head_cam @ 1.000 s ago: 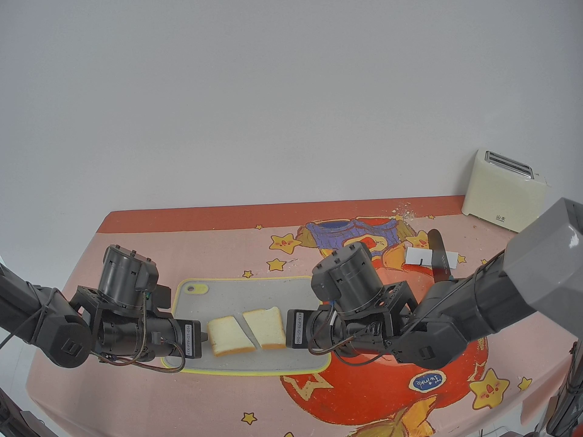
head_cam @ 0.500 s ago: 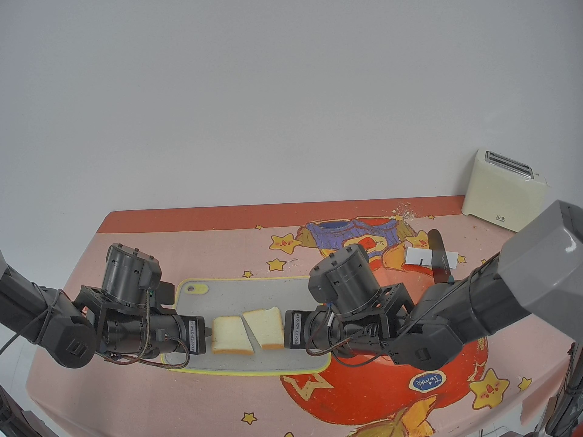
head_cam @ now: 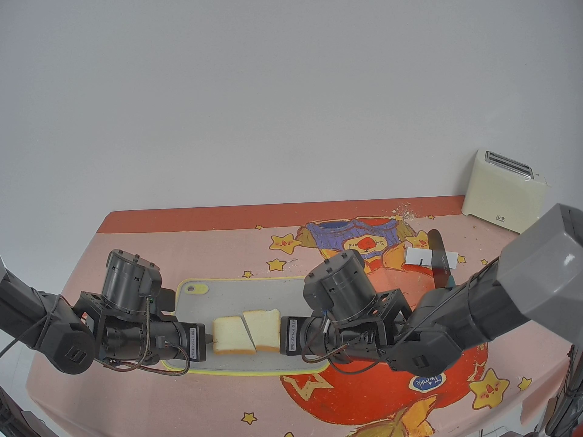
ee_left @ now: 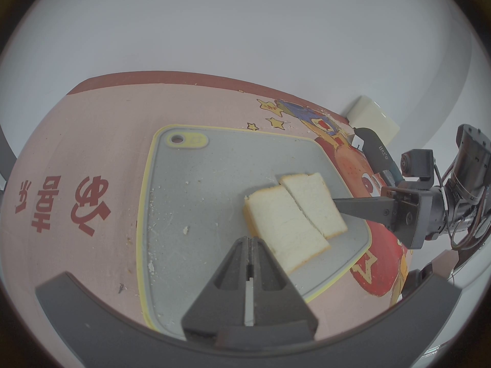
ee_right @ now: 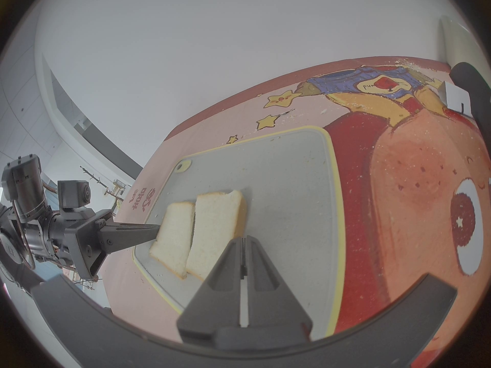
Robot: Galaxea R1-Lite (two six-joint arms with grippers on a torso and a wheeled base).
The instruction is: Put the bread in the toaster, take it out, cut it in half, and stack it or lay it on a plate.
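White bread, cut in two, lies on the grey plastic cutting board with a yellow rim (head_cam: 243, 295): the left bread half (head_cam: 234, 343) and the right bread half (head_cam: 264, 330), close side by side. My left gripper (head_cam: 209, 338), jaws pressed together, touches the left half's outer edge. My right gripper (head_cam: 281, 335), jaws also together, touches the right half's. Well apart, at the far right of the pink picture-printed table (head_cam: 152, 244), stands the cream boxy toaster (head_cam: 504, 196), with the black knife (head_cam: 438, 255) near it.

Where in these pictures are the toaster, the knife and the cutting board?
toaster (head_cam: 503, 200), head view, on its cream side wall.
knife (head_cam: 436, 245), head view, on the dark blade.
cutting board (head_cam: 234, 292), head view, on its bare grey surface.
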